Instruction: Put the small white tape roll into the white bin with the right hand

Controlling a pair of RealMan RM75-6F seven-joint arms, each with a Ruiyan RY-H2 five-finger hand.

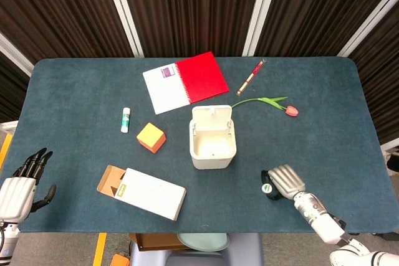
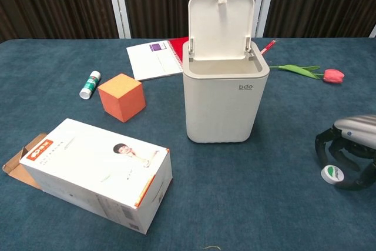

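The small white tape roll (image 1: 267, 187) (image 2: 333, 173) lies flat on the blue table, right of the white bin (image 1: 212, 147) (image 2: 226, 101), whose lid stands open. My right hand (image 1: 285, 181) (image 2: 348, 148) arches low over the roll, with dark fingers (image 2: 320, 145) curved down on its left and the thumb on its right. The roll still rests on the cloth, and I see no firm pinch. My left hand (image 1: 19, 191) hangs off the table's front left corner with its fingers spread, holding nothing.
A long white carton (image 1: 144, 192) (image 2: 94, 171) lies front left. An orange cube (image 1: 151, 137) (image 2: 121, 96), glue stick (image 1: 125, 119) (image 2: 90, 84), red notebook (image 1: 187, 81), red pen (image 1: 250, 76) and tulip (image 1: 282, 105) (image 2: 329, 74) lie around and behind the bin.
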